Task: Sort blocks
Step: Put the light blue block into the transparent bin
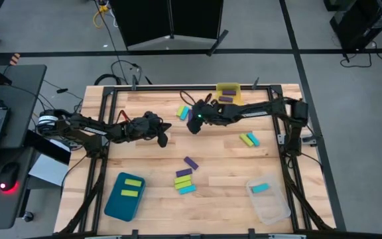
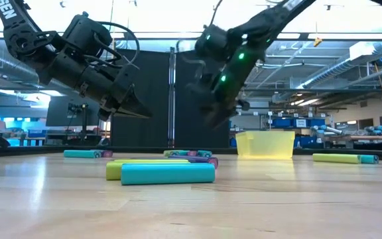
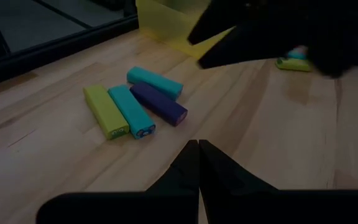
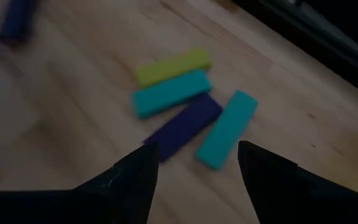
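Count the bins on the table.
3: yellow bin at the back edge, teal bin front left, clear bin front right. None appears hidden.

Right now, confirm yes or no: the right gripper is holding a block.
No. The right gripper is open and empty above the purple block on the table.

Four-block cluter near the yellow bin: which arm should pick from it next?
Right. Its end effector hangs open beside the cluster, blocks framed between its fingers. The left end effector is shut and farther off.
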`<state>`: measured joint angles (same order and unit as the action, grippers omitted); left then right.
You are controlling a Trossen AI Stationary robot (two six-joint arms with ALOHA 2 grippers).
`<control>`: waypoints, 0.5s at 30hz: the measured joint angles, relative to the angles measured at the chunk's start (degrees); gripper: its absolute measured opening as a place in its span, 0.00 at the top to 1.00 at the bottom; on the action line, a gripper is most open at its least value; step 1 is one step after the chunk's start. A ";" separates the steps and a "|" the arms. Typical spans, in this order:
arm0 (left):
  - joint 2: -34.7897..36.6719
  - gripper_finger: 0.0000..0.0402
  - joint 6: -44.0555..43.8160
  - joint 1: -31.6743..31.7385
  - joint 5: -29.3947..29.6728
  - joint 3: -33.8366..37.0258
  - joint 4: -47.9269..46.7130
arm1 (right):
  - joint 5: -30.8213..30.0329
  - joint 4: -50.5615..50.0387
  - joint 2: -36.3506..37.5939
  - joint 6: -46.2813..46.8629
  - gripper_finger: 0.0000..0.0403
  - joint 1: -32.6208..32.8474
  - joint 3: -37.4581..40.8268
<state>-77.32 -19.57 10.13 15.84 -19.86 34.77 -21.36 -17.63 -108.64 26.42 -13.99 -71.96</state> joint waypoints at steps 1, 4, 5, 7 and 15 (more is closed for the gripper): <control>0.00 0.98 0.00 0.00 0.00 0.00 0.01 | 0.00 -0.83 -1.35 0.48 0.43 -0.53 -1.13; 0.00 0.98 0.02 0.00 0.00 0.00 -0.03 | 0.01 -3.44 -4.59 1.18 0.43 -1.95 -3.97; 0.00 0.98 0.02 0.00 0.00 0.00 -0.06 | 0.01 -3.95 -5.39 1.65 0.43 -2.34 -4.79; 0.00 0.98 0.03 0.00 0.01 0.00 -0.16 | 0.25 -4.05 -6.74 2.22 0.43 -3.11 -5.86; 0.00 0.98 0.04 0.00 0.02 0.00 -0.44 | 2.18 -3.70 -9.57 3.45 0.43 -5.08 -5.98</control>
<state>-77.32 -19.53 10.13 15.86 -19.86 34.33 -19.18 -21.33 -118.20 29.86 -19.07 -77.94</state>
